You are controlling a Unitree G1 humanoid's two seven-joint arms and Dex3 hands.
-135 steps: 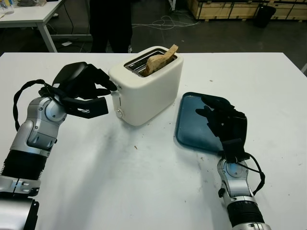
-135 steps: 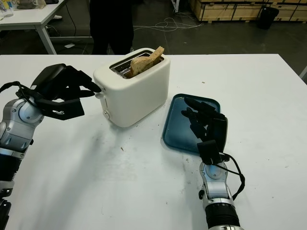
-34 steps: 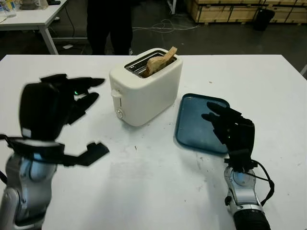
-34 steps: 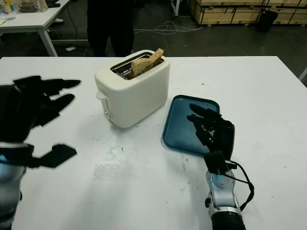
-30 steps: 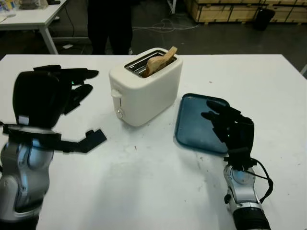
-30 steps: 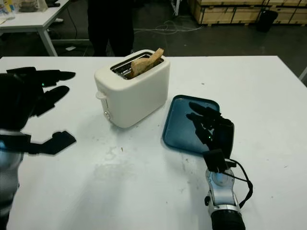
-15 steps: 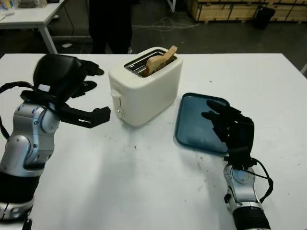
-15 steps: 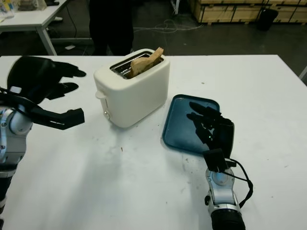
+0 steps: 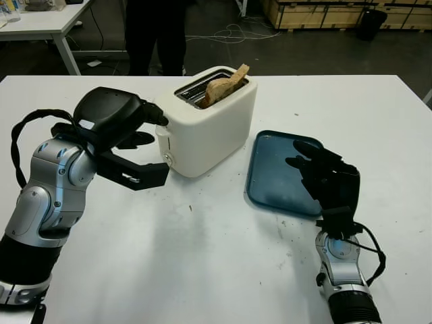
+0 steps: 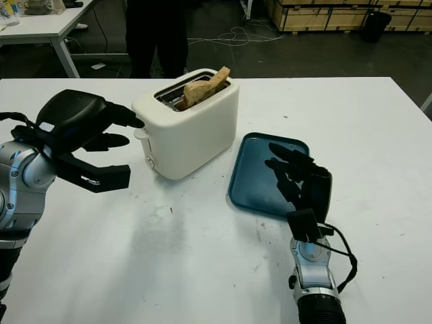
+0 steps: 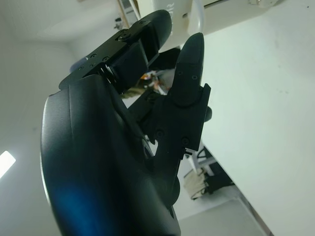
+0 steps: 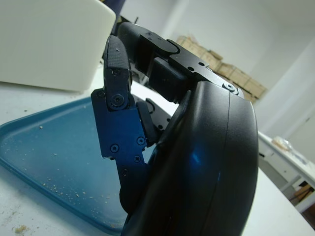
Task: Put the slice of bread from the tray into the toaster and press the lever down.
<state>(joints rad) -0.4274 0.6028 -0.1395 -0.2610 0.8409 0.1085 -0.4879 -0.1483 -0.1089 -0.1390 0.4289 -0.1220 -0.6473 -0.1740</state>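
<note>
Toward the far middle of the tabletop, in the left eye view: white toaster, set askew, with the slice of bread in its slot, leaning and sticking up well above the top. Lever high on the toaster's left end, not pressed down. Left hand just beside that end, open and holding nothing, one fingertip reaching the end wall right above the lever; cannot tell whether touching. Thumb held out lower, near the toaster's base. Blue tray to the right of the toaster, well in from the right edge, bare of bread. Right hand over the tray's near right corner, open, gripping nothing, well apart from the bread. Person's dark legs beyond the far edge.

Right eye view: same layout; fingertip just above the lever, bread well apart from both hands, up in the slot.

Left wrist view: black fingers stretched toward the toaster's white end, with the lever's white tab close to their tips; nothing between them.

Right wrist view: black shell close up, finger raised above the blue tray, a few crumbs scattered on the tray's floor, toaster's white wall beyond the tray's far rim. Nothing in the grasp.
</note>
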